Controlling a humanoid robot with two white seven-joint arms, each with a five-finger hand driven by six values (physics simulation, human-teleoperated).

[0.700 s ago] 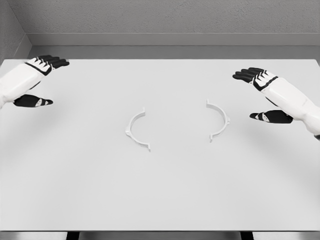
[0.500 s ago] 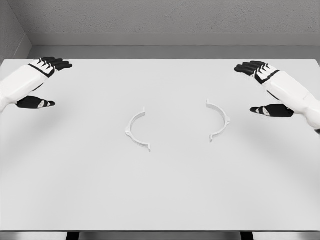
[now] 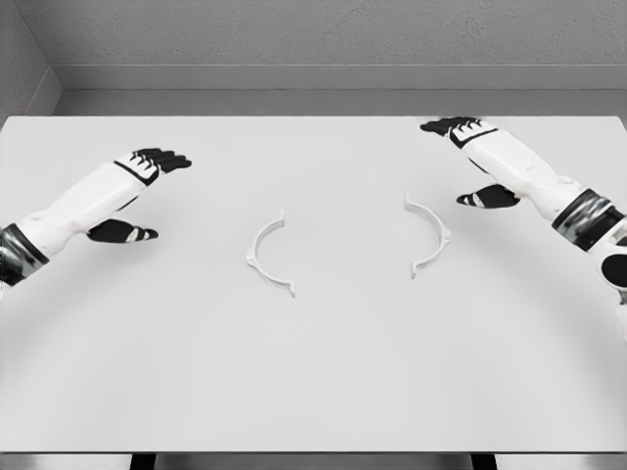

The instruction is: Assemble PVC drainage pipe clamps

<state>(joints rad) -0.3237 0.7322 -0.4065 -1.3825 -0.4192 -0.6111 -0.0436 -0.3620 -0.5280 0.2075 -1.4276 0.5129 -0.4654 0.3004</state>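
2 clamp halves, the left half [image 3: 267, 257] and the right half [image 3: 429, 235], lay apart mid-tabletop [image 3: 313, 372], open sides facing, ready to be joined. The left hand [image 3: 137, 196] and right hand [image 3: 470, 162] hovered outboard, fingers spread, holding nothing, probably set to close in.

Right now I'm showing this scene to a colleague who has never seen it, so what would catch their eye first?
Two white half-ring clamp pieces lie apart mid-table, the left half and the right half, open sides facing each other. An open hand hovers on each flank: the left hand beyond the left half, the right hand above and right of the right half. The table is plain white.
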